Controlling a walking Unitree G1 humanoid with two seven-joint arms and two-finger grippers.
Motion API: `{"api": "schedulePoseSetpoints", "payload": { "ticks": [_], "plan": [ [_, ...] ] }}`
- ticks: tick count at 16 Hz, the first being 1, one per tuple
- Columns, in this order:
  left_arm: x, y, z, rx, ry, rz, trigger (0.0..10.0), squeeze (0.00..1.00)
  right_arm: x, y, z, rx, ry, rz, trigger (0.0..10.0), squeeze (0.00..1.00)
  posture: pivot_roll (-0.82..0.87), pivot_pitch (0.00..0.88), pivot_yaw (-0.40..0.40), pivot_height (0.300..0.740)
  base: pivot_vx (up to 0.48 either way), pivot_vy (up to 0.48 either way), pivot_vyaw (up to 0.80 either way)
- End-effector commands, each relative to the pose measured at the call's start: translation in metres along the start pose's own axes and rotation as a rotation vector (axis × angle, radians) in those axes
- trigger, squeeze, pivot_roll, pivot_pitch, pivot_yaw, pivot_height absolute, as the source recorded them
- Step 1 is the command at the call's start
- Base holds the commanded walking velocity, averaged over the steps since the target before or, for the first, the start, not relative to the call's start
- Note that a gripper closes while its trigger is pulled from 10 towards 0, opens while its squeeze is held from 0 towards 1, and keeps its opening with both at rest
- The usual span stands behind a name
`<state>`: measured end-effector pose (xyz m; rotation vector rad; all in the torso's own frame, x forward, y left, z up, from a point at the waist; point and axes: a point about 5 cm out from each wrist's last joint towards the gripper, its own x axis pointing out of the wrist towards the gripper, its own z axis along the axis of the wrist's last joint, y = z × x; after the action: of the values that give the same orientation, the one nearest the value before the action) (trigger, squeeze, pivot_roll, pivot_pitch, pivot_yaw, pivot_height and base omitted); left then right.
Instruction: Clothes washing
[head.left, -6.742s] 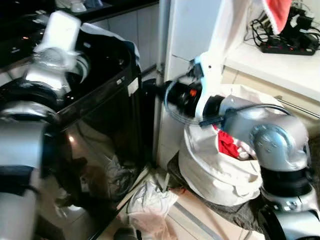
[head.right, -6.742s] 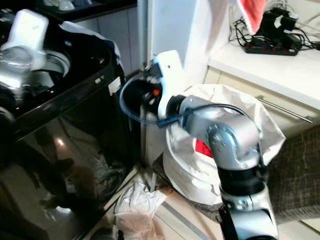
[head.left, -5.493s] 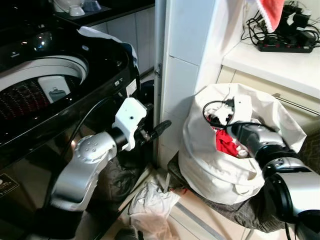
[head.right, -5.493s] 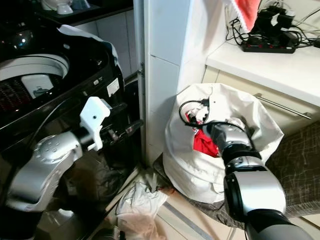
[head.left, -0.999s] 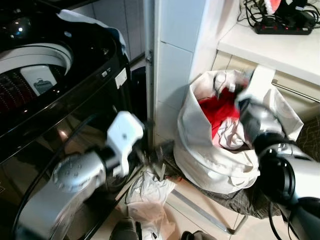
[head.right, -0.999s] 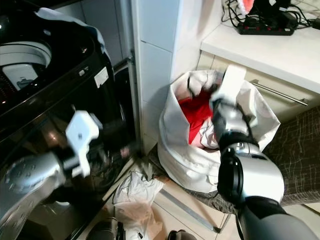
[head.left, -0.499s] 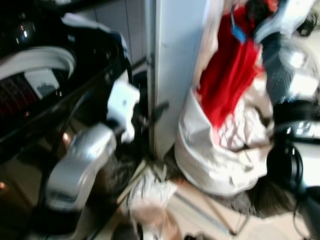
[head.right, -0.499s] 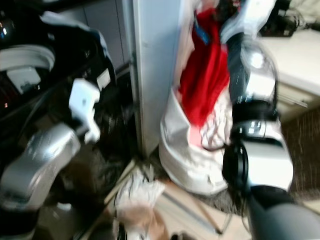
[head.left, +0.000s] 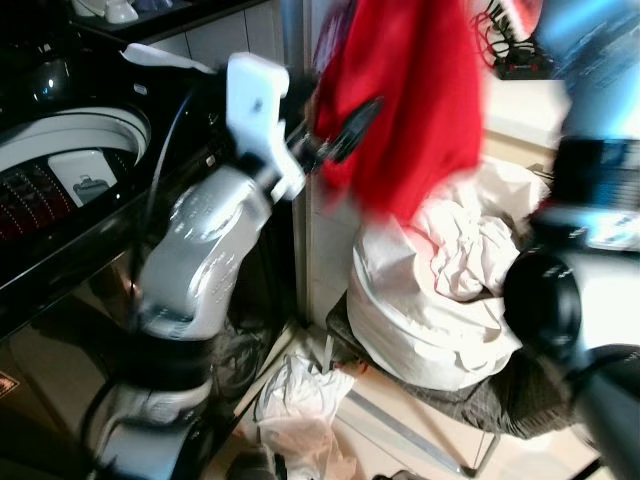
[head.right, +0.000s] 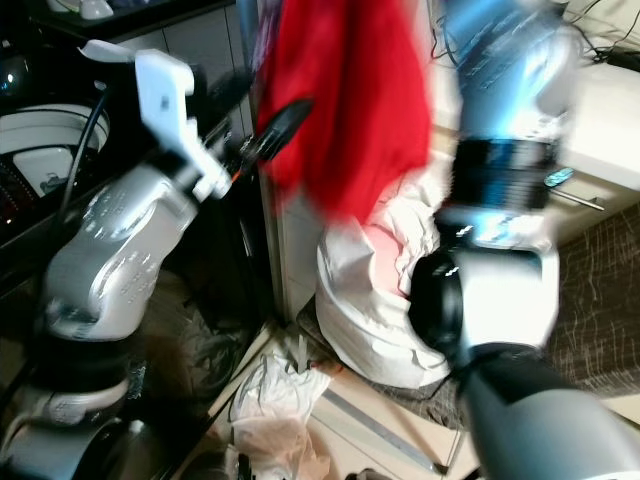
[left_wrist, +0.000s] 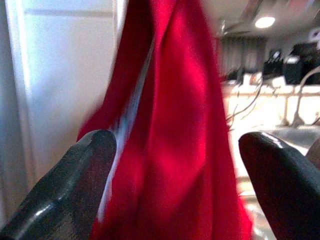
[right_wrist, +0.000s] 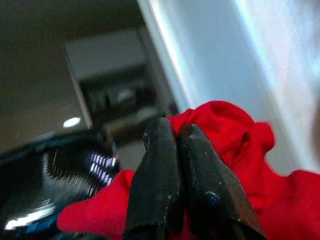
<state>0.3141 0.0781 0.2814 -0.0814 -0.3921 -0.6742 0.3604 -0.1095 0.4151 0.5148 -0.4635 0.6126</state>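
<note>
A red garment (head.left: 405, 95) hangs in the air above the white laundry bag (head.left: 420, 320), which holds several pale clothes. My right gripper (right_wrist: 174, 129) is shut on the garment's top edge; the blurred right arm (head.left: 590, 150) rises at the right. My left gripper (head.left: 350, 125) is raised beside the garment's left edge, and in the left wrist view the left gripper (left_wrist: 177, 142) is open, its fingers (left_wrist: 85, 170) wide apart with the red garment (left_wrist: 170, 125) just beyond them. The black top-loading washing machine (head.left: 60, 180) stands at the left with its drum open.
A white tiled wall corner (head.right: 285, 250) stands between washer and bag. Crumpled pale cloth (head.left: 300, 400) lies on the floor in front. The bag rests on a dark mat (head.left: 500, 400). A white counter (head.right: 610, 90) is behind at the right.
The right gripper has carried the red garment higher and leftward, fully out of the bag. The left arm has risen, bringing its open fingers up against the garment.
</note>
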Motion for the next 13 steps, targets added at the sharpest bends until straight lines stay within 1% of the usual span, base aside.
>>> {"api": "schedulePoseSetpoints", "payload": {
  "ticks": [1, 2, 4, 5, 6, 7, 8, 9, 10, 11, 13],
  "plan": [
    [0.001, 0.006, -0.001, -0.011, -0.007, 0.033, 10.0, 1.0, -0.001, 0.007, 0.003, 0.007, 0.006, 0.034, 0.0, 0.0, 0.0, 0.0, 0.028, 0.74, 0.0, 0.0, 0.0],
    [0.002, 0.006, -0.003, -0.017, -0.008, 0.034, 10.0, 1.0, -0.005, 0.009, -0.01, 0.047, 0.059, 0.044, 0.0, 0.0, 0.0, 0.0, 0.021, 0.74, 0.0, 0.0, 0.0],
    [0.002, 0.0, -0.008, -0.05, -0.012, -0.013, 10.0, 1.0, -0.013, 0.015, -0.024, 0.124, 0.133, 0.071, 0.0, 0.0, 0.01, 0.0, 0.011, 0.74, 0.0, 0.0, 0.0],
    [0.001, -0.009, -0.013, -0.081, 0.002, -0.079, 10.0, 1.0, -0.016, 0.02, -0.032, 0.16, 0.168, 0.089, 0.0, 0.0, 0.01, 0.0, 0.009, 0.74, 0.0, 0.0, 0.0],
    [0.0, -0.016, -0.019, -0.066, 0.031, -0.129, 10.0, 1.0, -0.018, 0.023, -0.035, 0.173, 0.184, 0.1, 0.0, 0.0, 0.01, 0.0, 0.009, 0.74, 0.0, 0.0, 0.0],
    [-0.002, -0.02, -0.029, -0.006, 0.087, -0.152, 10.0, 0.82, -0.019, 0.028, -0.037, 0.192, 0.198, 0.123, 0.0, 0.0, 0.0, 0.0, 0.008, 0.74, 0.0, 0.0, 0.0],
    [-0.001, -0.018, -0.038, 0.046, 0.118, -0.125, 10.0, 0.0, -0.021, 0.033, -0.037, 0.197, 0.21, 0.147, 0.0, 0.0, 0.0, 0.0, 0.012, 0.74, 0.0, 0.0, 0.0],
    [0.0, -0.016, -0.041, 0.062, 0.124, -0.098, 0.0, 0.0, -0.022, 0.036, -0.036, 0.196, 0.215, 0.156, 0.0, 0.0, 0.0, 0.0, 0.015, 0.74, 0.0, 0.0, 0.0],
    [0.001, -0.01, -0.041, 0.049, 0.137, -0.051, 0.0, 0.0, -0.023, 0.037, -0.034, 0.198, 0.213, 0.158, 0.0, 0.0, 0.0, 0.0, 0.017, 0.74, 0.0, 0.0, 0.0],
    [0.001, -0.006, -0.041, 0.05, 0.139, -0.032, 0.0, 0.0, -0.023, 0.038, -0.034, 0.198, 0.213, 0.158, 0.0, 0.0, 0.0, 0.0, 0.025, 0.74, 0.0, 0.0, 0.0],
    [0.002, 0.005, -0.04, 0.069, 0.146, 0.017, 0.0, 0.0, -0.025, 0.037, -0.032, 0.196, 0.208, 0.154, 0.0, 0.0, 0.0, 0.0, 0.028, 0.74, 0.0, 0.0, 0.0]
  ]
}}
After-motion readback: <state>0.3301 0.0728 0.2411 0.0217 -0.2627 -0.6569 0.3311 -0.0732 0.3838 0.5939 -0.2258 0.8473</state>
